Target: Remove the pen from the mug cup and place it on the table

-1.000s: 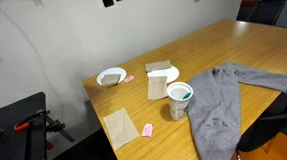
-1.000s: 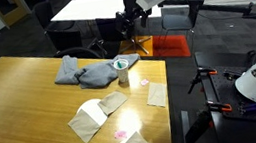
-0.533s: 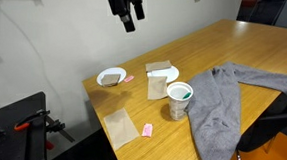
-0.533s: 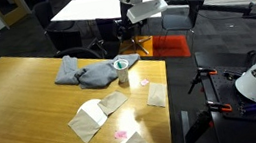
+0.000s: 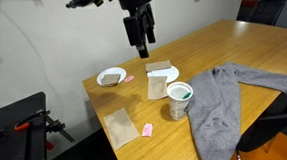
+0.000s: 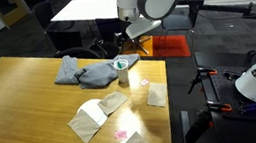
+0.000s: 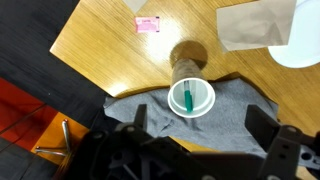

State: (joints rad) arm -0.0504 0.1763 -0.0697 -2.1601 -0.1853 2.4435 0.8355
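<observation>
The whitish speckled mug cup [image 5: 177, 104] stands on the light brown table [image 5: 232, 45], touching a grey cloth. It also shows in the other exterior view [image 6: 122, 72] and from above in the wrist view [image 7: 191, 82]. The green pen [image 7: 188, 97] stands inside the cup, leaning on its wall; only a teal patch shows at the rim in an exterior view [image 5: 180, 92]. My gripper [image 5: 141, 50] hangs open and empty well above the table, apart from the cup. In the wrist view its fingers [image 7: 200, 128] are spread wide, with the cup just beyond the gap between them.
A crumpled grey cloth [image 5: 235, 99] lies beside the cup. Two shallow white bowls [image 5: 111, 77] [image 5: 169, 74], brown paper napkins [image 5: 119, 127] [image 5: 157, 86] and two small pink packets [image 5: 147, 130] lie near the table's end. A black stand [image 5: 21, 128] is off the table.
The arm has come down from the top of the picture and moved toward the cup. The cup, the pen and the other things have not moved.
</observation>
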